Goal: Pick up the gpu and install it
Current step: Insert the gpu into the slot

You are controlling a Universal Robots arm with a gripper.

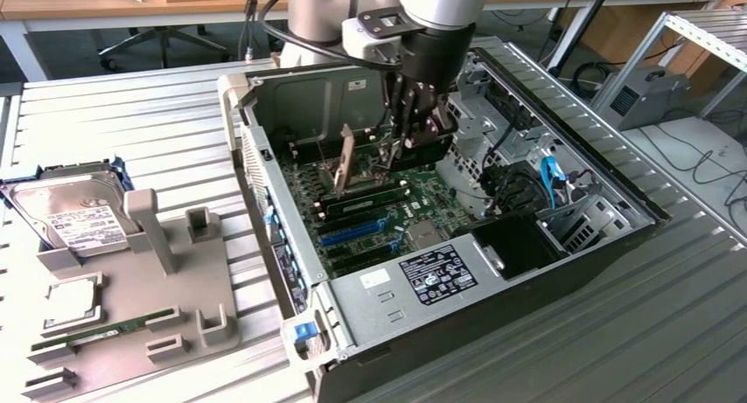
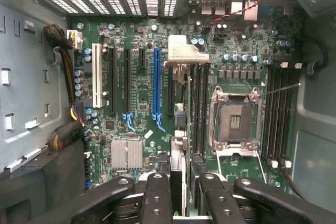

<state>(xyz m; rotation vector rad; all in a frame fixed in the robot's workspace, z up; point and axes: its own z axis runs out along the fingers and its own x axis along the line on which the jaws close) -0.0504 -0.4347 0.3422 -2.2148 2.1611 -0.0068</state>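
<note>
A grooved metal table (image 1: 653,333) carries an open computer case (image 1: 280,272) in a workshop. Inside it, the fingers (image 2: 157,192) are clamped on the gpu (image 2: 178,129), held edge-on above the motherboard (image 2: 131,103), probably to line it up with a slot. The card looks thin and dark, its silvery bracket (image 2: 186,53) at the far end.

No legible text (labels too small)

The gripper (image 2: 181,195) covers the near end of the gpu (image 2: 178,124) it holds, seen edge-on. The computer case (image 1: 350,298) is cut off at the exterior view's lower edge. The hard drive (image 1: 70,215) label print is too small to read.
</note>
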